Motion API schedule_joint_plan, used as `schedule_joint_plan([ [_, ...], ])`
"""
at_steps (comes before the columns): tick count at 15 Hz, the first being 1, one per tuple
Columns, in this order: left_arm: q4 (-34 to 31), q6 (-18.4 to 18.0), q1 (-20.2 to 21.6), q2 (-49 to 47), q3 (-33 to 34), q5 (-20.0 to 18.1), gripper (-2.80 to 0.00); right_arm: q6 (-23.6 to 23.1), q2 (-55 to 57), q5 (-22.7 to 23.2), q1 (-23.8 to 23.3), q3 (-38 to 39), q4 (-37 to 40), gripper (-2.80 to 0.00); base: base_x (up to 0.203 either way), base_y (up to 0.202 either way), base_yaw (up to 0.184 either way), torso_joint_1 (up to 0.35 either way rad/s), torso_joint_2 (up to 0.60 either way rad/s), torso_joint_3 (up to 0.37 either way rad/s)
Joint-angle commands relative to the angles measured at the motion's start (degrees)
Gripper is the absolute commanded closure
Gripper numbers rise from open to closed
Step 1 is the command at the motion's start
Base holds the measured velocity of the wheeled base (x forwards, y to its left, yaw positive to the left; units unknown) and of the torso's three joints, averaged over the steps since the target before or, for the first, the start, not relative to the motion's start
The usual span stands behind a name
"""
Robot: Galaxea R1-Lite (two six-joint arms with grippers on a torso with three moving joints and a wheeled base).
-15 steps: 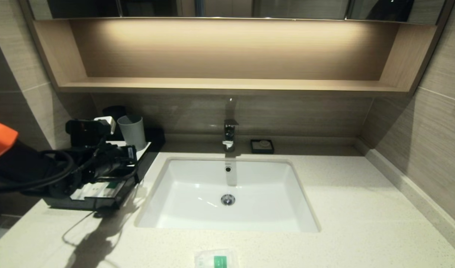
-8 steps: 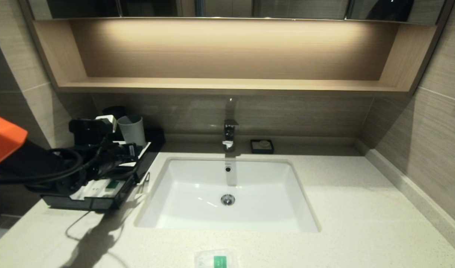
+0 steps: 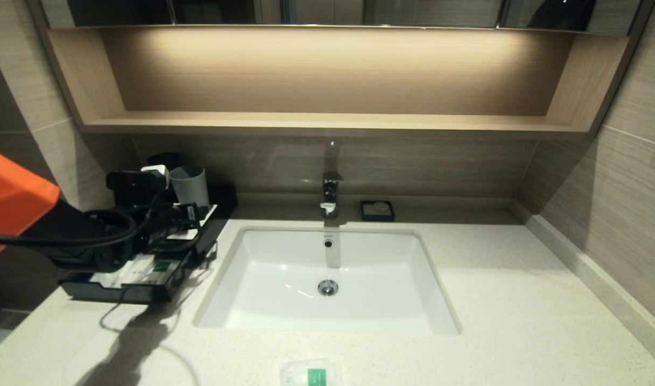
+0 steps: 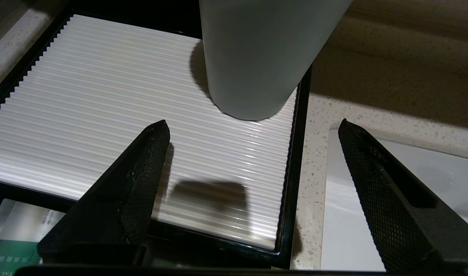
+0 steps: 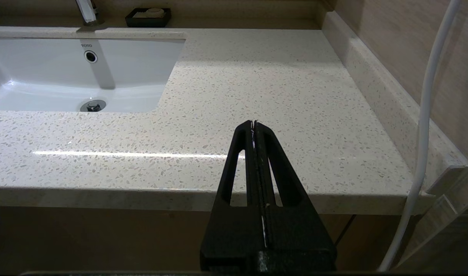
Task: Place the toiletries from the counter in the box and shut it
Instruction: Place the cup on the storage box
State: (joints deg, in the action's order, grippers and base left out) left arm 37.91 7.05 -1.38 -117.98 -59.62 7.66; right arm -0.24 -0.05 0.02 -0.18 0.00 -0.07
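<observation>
Warm light comes from a strip above the wooden shelf, brightest on its back panel and fading toward the dim side walls. The left arm casts 1 dark, soft-edged shadow across the counter. Soft glare marks the sink basin. The head view bows at its edges. In the right wrist view 1 thin reflected streak crosses the counter; the left wrist view's ribbed box top gleams.
</observation>
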Motion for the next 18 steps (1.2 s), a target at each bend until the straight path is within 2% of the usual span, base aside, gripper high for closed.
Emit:
schedule_joint_plan([
  [1, 0.50, -0.01, 0.06, -0.35, -0.26, 0.08, -2.80, -0.02, -0.03, -0.01, 0.01, 0.09, -0.01, 0.00, 0.000, 0.000, 0.000, 0.000, 0.00, 0.000],
  [6, 0.69, -1.25, 0.32, -2.53, -3.21, 0.08, -2.80, -0.02, 0.05, -0.02, 0.01, 0.09, -0.01, 0.00, 0.000, 0.000, 0.000, 0.000, 0.00, 0.000],
  [18, 5.44, -1.97, 0.60, -7.37, -3.92, 0.08, -2.80, -0.02, 0.05, -0.02, 0.01, 0.09, -0.01, 0.00, 0.000, 0.000, 0.000, 0.000, 0.00, 0.000],
])
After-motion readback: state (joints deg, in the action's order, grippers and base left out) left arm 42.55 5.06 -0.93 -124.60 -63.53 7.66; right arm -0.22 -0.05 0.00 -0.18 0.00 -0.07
